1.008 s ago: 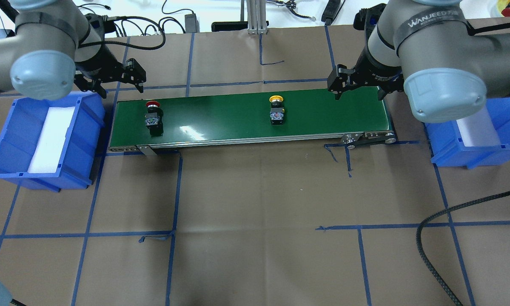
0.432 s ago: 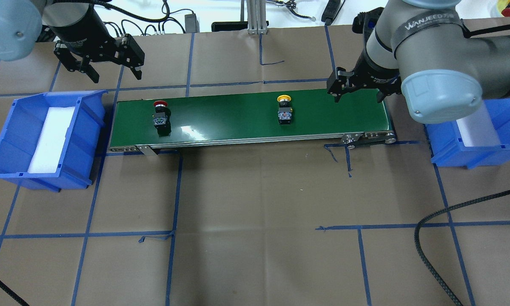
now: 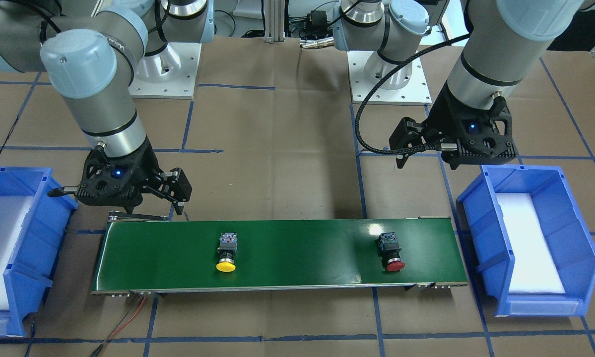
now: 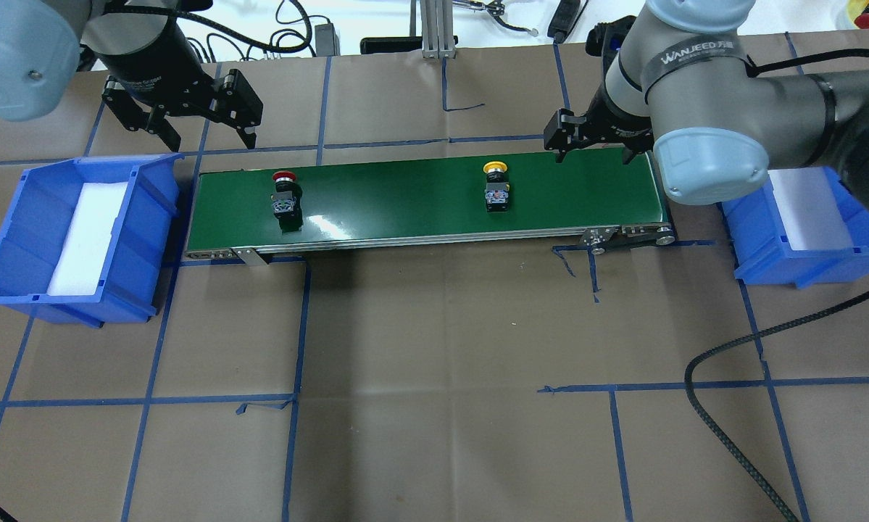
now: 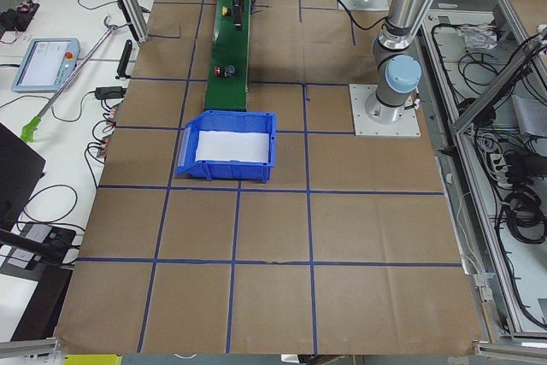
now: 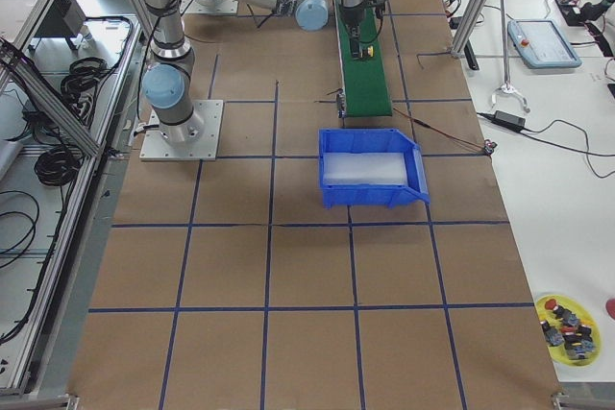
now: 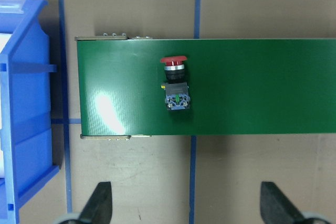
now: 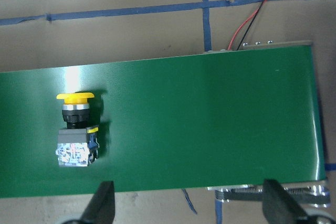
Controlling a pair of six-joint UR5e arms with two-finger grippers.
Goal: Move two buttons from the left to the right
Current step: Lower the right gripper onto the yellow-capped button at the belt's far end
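Two items lie on their sides on the green conveyor belt (image 4: 405,196) on the bench (image 4: 434,326): a red-capped button (image 4: 285,196) near its left end and a yellow-capped button (image 4: 496,190) right of middle.

My left end effector (image 4: 209,130) is spread wide and empty, hovering near the belt's left end. My right end effector (image 4: 593,148) is spread wide and empty, near the belt's right end.

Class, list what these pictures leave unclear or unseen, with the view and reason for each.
Overhead view: the right arm's elbow covers much of the right blue bin.
Exterior left view: the red button and yellow button are too small for detail.
Exterior right view: what lies on the yellow plate is too small to identify.
Right wrist view: print on the yellow button's body is blurred.
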